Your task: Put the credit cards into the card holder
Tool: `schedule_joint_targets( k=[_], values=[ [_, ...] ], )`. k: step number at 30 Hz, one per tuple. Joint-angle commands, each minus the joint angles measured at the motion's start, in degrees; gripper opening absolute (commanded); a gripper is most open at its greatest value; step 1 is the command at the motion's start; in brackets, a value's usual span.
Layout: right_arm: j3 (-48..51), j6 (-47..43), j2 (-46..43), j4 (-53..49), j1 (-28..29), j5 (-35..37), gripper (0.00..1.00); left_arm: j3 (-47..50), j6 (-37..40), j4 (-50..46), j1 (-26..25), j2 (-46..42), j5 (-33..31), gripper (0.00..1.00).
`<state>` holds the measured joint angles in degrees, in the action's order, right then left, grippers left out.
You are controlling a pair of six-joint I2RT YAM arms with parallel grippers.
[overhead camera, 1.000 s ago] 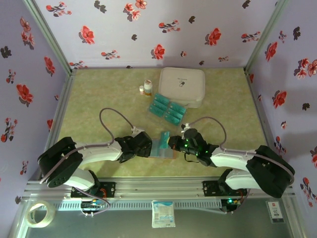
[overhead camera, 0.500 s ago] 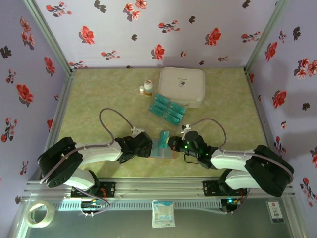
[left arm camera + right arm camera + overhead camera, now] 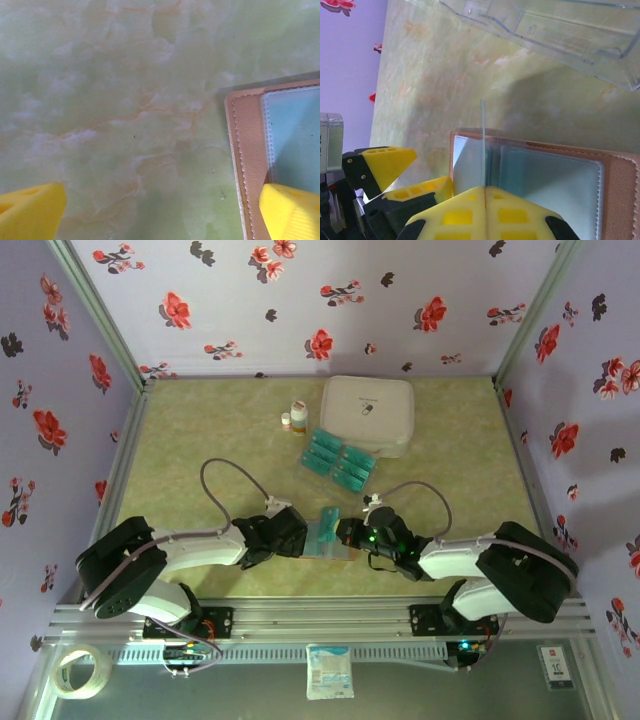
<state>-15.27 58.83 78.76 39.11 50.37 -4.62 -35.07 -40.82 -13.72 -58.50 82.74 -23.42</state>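
- Right wrist view: my right pincer [image 3: 484, 192] is pressed together on one card [image 3: 482, 135], which shows edge-on as a thin line rising from between the fingers.
- That card stands over the left half of the open holder [image 3: 620, 200]. I cannot tell whether its edge is inside a pocket.
- The holder lies flat, pale inside up, at the near middle of the table [image 3: 200, 440], between my two pincers.
- My left pincer [image 3: 160, 212] is spread wide just left of the holder. One fingertip [image 3: 290, 210] lies over the holder's brown rim, and the other is over bare table.
- Farther off, the other cards [image 3: 338, 462] lie in a clear tray [image 3: 545, 30], well apart from the holder.
- Just beyond the tray sits a white case [image 3: 368, 412], with two small bottles [image 3: 293, 415] standing to its left.
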Motion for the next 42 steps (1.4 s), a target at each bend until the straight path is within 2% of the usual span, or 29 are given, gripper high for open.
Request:
schedule_joint_targets(
  k=[1, 42],
  values=[
    [0.84, 0.89, 0.96, 2.64, 0.64, 1.37, 0.00, 1.32, -0.69, -2.84, -0.47, -0.35, -1.20, 1.00],
    [4.54, 3.12, 1.71, 2.54, 4.45, 3.37, 0.00, 1.75, -0.86, -2.77, -0.59, -0.67, -1.28, 1.00]
  ],
)
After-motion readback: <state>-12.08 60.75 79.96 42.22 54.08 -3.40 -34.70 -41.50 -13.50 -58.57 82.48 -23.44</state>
